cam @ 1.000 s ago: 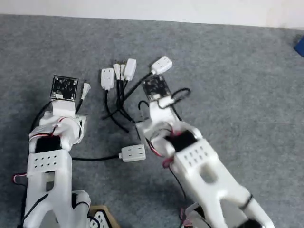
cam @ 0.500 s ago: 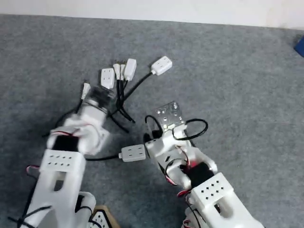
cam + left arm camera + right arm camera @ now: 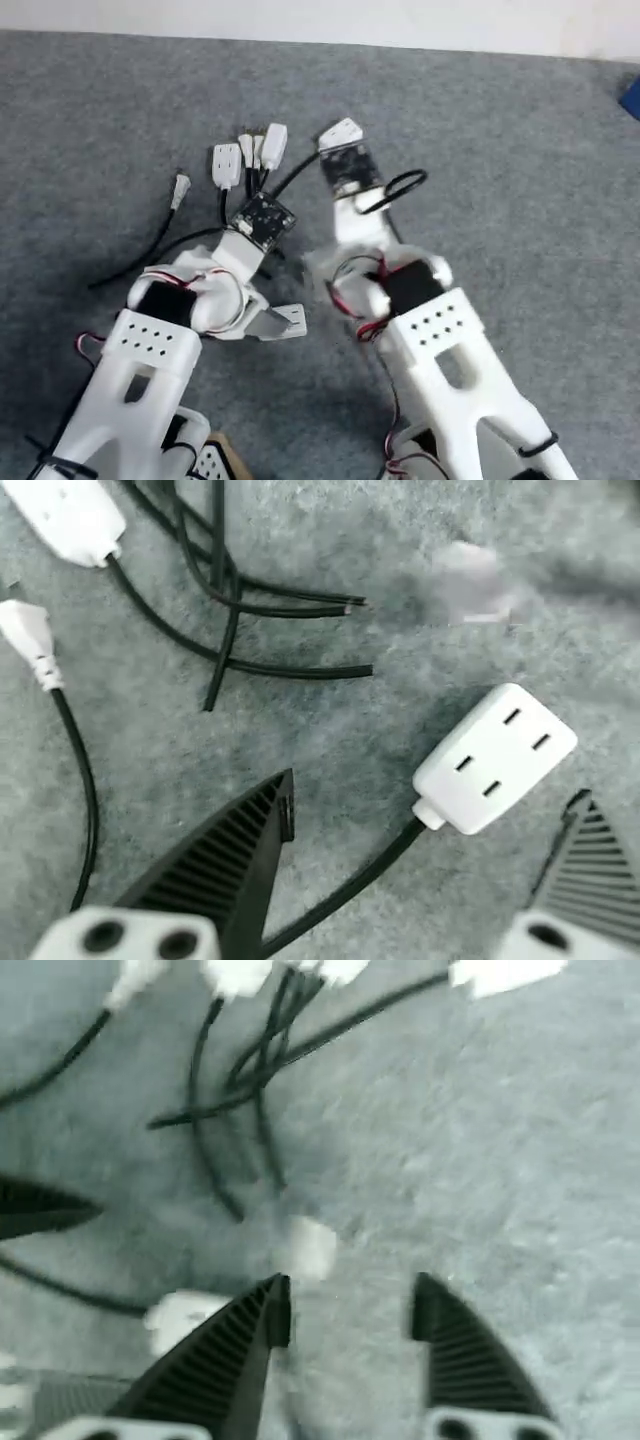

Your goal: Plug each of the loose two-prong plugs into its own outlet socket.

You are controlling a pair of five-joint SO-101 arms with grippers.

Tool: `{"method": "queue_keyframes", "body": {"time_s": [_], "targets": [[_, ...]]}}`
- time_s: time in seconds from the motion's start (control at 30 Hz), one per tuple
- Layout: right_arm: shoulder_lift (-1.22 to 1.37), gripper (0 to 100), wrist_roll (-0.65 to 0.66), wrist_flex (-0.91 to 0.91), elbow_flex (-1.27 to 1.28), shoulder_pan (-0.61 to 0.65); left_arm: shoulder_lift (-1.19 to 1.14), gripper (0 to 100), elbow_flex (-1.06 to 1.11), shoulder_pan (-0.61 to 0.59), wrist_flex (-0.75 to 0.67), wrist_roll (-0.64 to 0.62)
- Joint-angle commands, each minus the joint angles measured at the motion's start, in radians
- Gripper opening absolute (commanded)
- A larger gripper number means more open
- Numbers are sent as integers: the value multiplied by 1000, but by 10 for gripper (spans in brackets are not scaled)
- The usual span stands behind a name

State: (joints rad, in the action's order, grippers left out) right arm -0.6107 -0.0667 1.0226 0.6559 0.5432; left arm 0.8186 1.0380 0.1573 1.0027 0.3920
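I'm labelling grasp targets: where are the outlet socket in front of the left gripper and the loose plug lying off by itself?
outlet socket [image 3: 495, 755], left wrist view, on its slotted face.
loose plug [image 3: 28, 630], left wrist view, on its white body.

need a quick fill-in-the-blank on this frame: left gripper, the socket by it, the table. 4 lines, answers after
1. The left gripper has its jaws ___.
2. The outlet socket seen between its fingers has a ___ housing.
3. The cord running from that socket is ___.
4. The table covering is ___ in colour.

Missing words: open; white; black; grey.
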Motion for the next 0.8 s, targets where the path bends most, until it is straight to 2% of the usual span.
{"method": "queue_keyframes", "body": {"time_s": [0.0, 0.07, 0.2, 0.33, 0.4, 0.57, 0.67, 0.77], "targets": [[25, 250, 43, -25, -2, -107, 15, 393, -38, -48, 3, -15], [45, 250, 54, -68, 56, -124, 15, 393, -38, -62, 3, -37], [70, 250, 48, -159, 142, -116, 13, 393, -38, -81, -29, -161], [74, 250, 15, -162, 142, -13, 7, 393, -38, -191, -92, -227], [74, 250, -21, -163, 142, 50, 7, 393, -33, -203, -103, -229], [74, 250, -32, -151, 156, 160, 5, 393, 59, -131, -190, -180], [73, 250, -17, -122, 203, 79, 5, 393, 124, -101, -282, -144], [62, 250, 23, -125, 237, -36, 4, 393, 134, -85, -308, -144]]}}
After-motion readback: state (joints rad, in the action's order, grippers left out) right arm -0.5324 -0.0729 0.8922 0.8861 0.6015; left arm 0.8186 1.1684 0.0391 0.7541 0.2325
